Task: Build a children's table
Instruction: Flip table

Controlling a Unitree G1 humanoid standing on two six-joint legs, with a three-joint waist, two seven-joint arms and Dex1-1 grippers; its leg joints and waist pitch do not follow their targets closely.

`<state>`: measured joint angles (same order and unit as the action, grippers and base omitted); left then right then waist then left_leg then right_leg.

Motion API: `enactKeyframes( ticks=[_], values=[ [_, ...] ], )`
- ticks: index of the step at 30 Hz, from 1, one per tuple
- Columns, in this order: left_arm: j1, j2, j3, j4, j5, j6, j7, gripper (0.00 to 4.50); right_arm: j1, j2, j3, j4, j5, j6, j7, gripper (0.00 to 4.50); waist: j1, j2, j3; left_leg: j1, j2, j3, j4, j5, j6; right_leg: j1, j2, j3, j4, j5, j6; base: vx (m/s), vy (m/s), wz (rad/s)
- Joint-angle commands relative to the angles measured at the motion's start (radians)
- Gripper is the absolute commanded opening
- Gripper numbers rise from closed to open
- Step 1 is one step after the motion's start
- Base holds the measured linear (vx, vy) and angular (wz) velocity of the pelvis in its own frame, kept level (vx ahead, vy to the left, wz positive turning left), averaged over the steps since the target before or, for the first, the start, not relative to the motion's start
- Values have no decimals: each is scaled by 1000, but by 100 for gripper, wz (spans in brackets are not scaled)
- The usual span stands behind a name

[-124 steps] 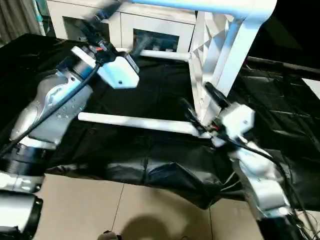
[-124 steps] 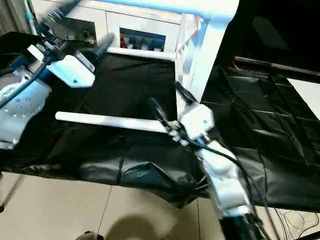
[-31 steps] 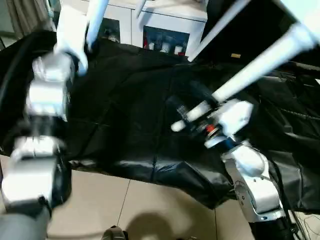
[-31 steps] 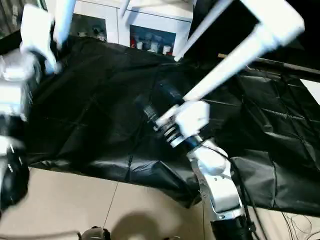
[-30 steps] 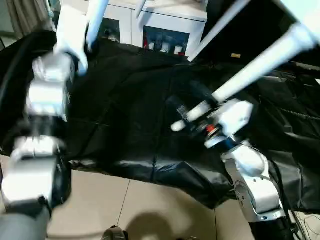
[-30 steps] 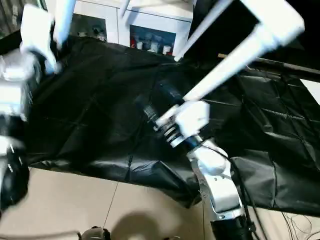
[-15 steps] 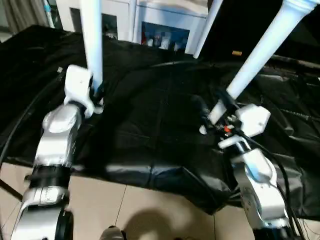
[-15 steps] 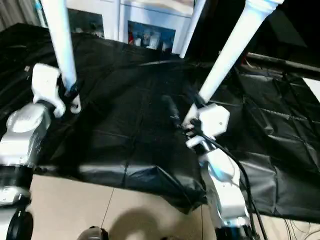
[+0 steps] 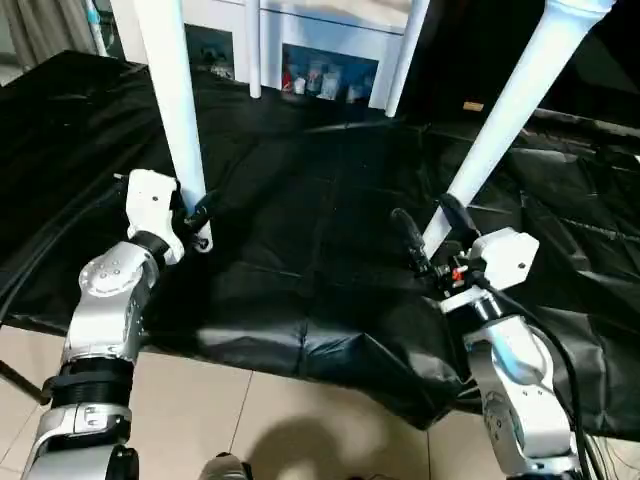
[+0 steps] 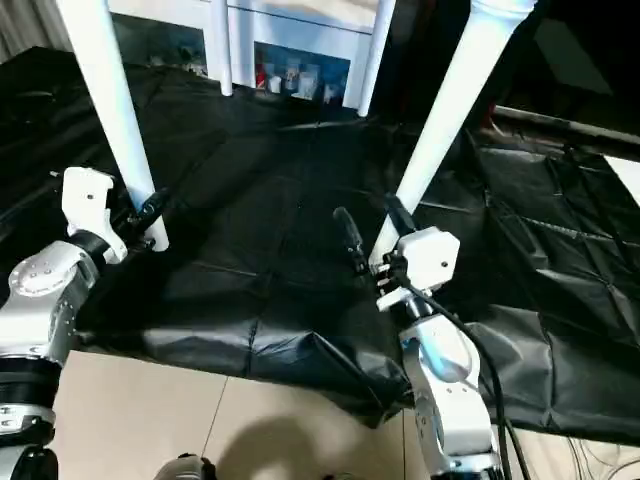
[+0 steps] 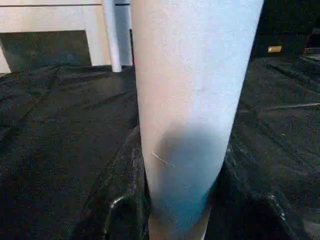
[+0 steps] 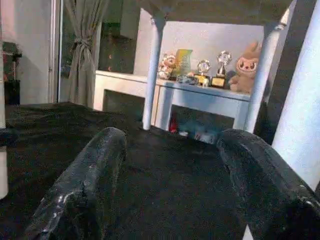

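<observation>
The black-draped work table [image 9: 300,200] filled most of what I saw, its plastic sheet creased and hanging over the near edge above a pale tiled floor [image 9: 300,420]. On it stood the children's table [image 12: 215,10], upright on its white tube legs, its top mostly out of my head view and seen from below in my right wrist view. Beyond it was a white cabinet [image 9: 330,60] with small objects on its shelf; my right wrist view showed trophies and a plush toy [image 12: 245,70] there.

The near left leg [image 9: 175,110] rose almost straight up and the near right leg [image 9: 510,120] leaned away to my right, while the two far legs [image 10: 220,50] stood at the back edge of the sheet.

My left gripper [image 9: 197,215] was clenched around the foot of the near left leg, fingers pressed on either side of it. My right gripper [image 9: 430,232] was released, its two black fingers [image 12: 90,175] spread apart, with the near right leg just beside one finger and outside the gap.
</observation>
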<state>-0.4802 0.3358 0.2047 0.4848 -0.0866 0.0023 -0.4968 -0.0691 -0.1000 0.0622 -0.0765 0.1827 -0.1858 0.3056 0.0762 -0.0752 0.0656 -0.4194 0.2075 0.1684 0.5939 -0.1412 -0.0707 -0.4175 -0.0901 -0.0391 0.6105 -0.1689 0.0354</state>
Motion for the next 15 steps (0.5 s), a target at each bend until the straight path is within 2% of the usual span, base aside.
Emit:
enactKeyframes(
  ticks=[1, 3, 4, 5, 7, 8, 10, 11, 14, 15],
  values=[
    [8, 2, 0, 2, -22, -35, -42, 223, 10, -5, -2, -28, 8, 12, 9, 330, -12, 17, -65, 42, 15, -4, -89, -453, -43, 21, -31, 26, -82, -360, -102, 0, 0, 0],
    [11, 2, 0, 2, -25, -38, -47, 232, 11, -6, -2, -28, 9, 12, 10, 330, -17, 17, -65, 43, 16, -3, -89, -460, -44, 19, -31, 26, -82, -356, -109, 0, 0, 0],
    [17, 3, 4, -2, -33, -42, -50, 250, 13, -5, -2, -29, 11, 13, 11, 330, -20, 17, -67, 42, 15, -4, -88, -462, -44, 20, -31, 26, -81, -354, -113, 0, 0, 0],
    [38, 2, 13, -23, -46, -48, -53, 250, 19, -5, -2, -33, 14, 15, 11, 330, -21, 21, -70, 42, 16, -4, -88, -460, -44, 22, -31, 26, -80, -350, -116, 0, 0, 0],
    [70, 1, 30, -53, -66, -69, -52, 267, 27, -3, -1, -41, 19, 19, 11, 330, -26, 18, -70, 38, 18, -4, -90, -447, -42, 25, -31, 26, -78, -319, -124, 0, 0, 0],
    [84, -1, 39, -66, -74, -78, -49, 267, 32, -1, -1, -45, 23, 21, 10, 330, -26, 25, -72, 40, 17, -3, -89, -448, -42, 24, -29, 27, -77, -312, -127, 0, 0, 0],
    [126, -21, 89, -130, -146, -90, -57, 270, 45, 1, 1, -57, 30, 27, 12, 330, -31, 25, -73, 39, 17, -3, -88, -451, -42, 24, -28, 26, -76, -291, -137, 0, 0, 0],
    [157, -26, 105, -175, -173, -92, -65, 270, 51, 0, 3, -62, 32, 30, 13, 330, -32, 28, -72, 40, 18, -3, -89, -459, -41, 24, -28, 27, -75, -287, -146, 0, 0, 0],
    [259, -27, 105, -307, -205, -70, -85, 270, 64, -3, 3, -72, 31, 45, 10, 330, -36, 27, -74, 41, 22, -4, -88, -467, -41, 27, -28, 26, -72, -278, -149, 0, 0, 0],
    [281, -27, 100, -342, -205, -59, -83, 270, 65, -4, 2, -74, 30, 49, 8, 330, -41, 26, -68, 37, 20, -2, -91, -475, -37, 25, -24, 26, -76, -294, -142, 0, 0, 0]
  ],
)
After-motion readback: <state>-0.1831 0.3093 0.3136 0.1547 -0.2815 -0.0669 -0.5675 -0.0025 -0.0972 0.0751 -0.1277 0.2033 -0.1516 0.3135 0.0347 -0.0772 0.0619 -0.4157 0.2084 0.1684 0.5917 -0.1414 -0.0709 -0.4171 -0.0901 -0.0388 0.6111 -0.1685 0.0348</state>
